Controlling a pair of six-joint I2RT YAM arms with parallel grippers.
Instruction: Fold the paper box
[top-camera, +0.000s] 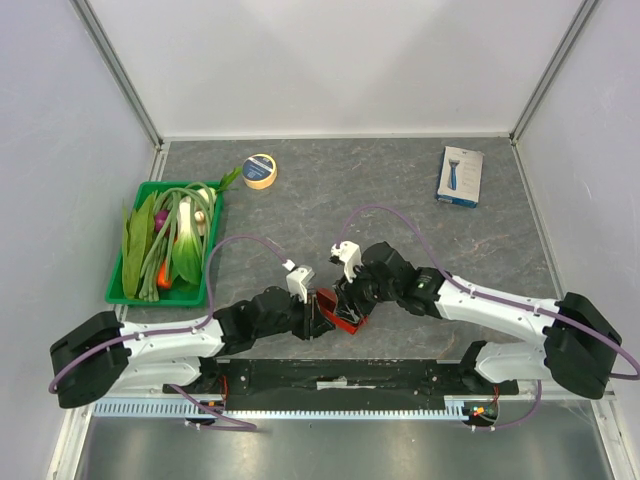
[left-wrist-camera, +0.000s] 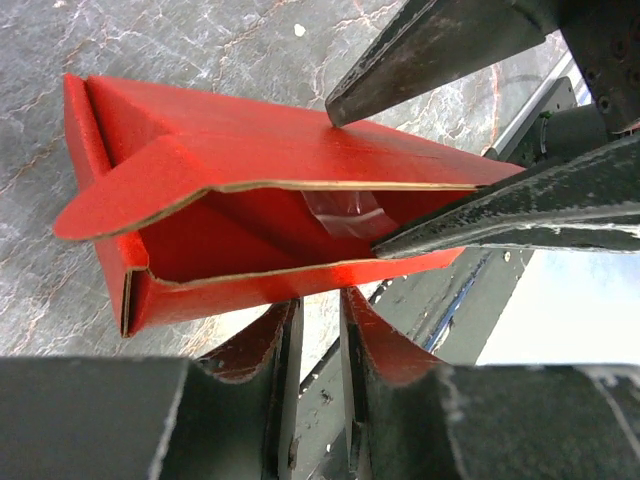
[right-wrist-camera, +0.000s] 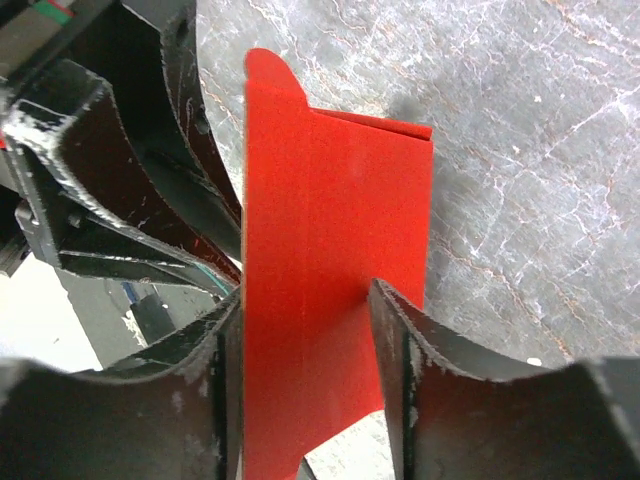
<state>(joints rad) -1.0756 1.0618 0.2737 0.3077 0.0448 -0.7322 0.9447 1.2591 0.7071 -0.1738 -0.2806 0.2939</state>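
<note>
The red paper box is held half opened as a sleeve above the grey table between both arms. In the left wrist view the box gapes toward the camera, with a rounded flap at the left. My left gripper sits just under its lower edge, fingers a narrow gap apart with nothing between them. My right gripper is open astride the box's top panel. One of its fingers rests on the top panel and the other reaches into the opening.
A green tray of vegetables stands at the left. A tape roll lies at the back. A white-and-blue retail box lies at the back right. A black rail runs along the near edge.
</note>
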